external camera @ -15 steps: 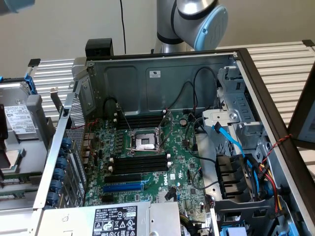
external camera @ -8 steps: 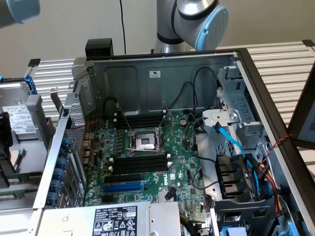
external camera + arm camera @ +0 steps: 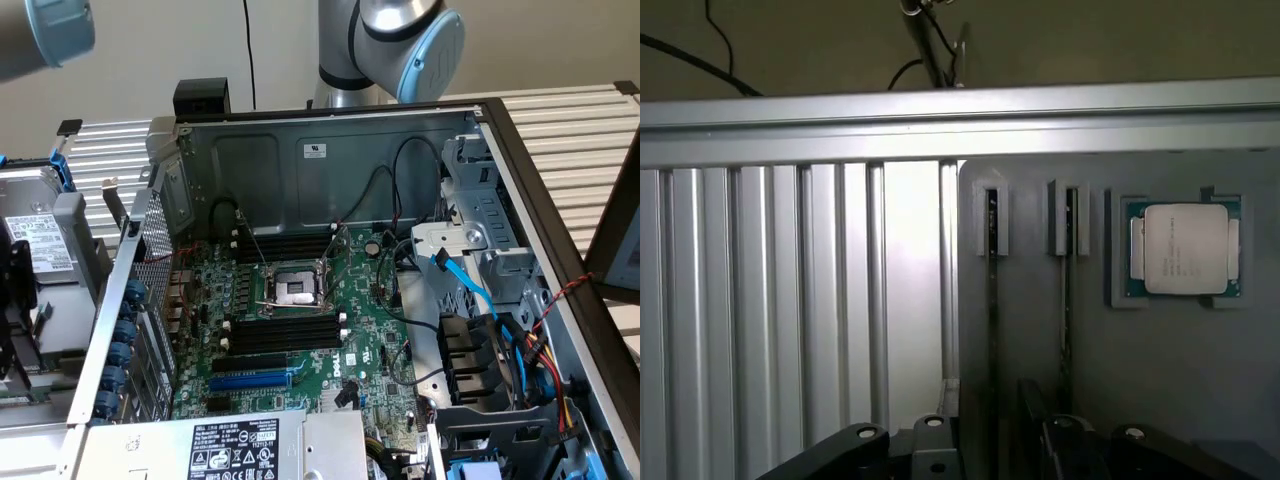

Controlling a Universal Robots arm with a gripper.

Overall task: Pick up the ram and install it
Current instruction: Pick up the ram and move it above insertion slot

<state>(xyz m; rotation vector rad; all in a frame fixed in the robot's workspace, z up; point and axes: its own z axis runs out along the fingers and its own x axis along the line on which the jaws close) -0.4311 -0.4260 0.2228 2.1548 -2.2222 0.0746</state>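
Two thin dark sticks stand on edge in a grey holder block (image 3: pixel 1180 380). By their length and thinness I take them for the ram: one (image 3: pixel 992 270) and a second (image 3: pixel 1068 270) beside it. My gripper (image 3: pixel 995 455) hangs over them, open, with the left stick running between its black fingers (image 3: pixel 855 448). In the exterior view the open computer case (image 3: pixel 520 170) shows the green motherboard (image 3: pixel 375 330) with black memory slots (image 3: pixel 285 332) on both sides of the processor socket (image 3: pixel 297 290).
A silver processor chip (image 3: pixel 1185 250) sits in a pocket of the holder block, beside the sticks. Ribbed aluminium table (image 3: pixel 760 320) lies alongside. In the case are a blue expansion slot (image 3: pixel 250 380), a drive cage (image 3: pixel 480 250), blue and red cables (image 3: pixel 470 290) and the power supply (image 3: pixel 230 445). The arm's joint (image 3: pixel 400 40) rises behind the case.
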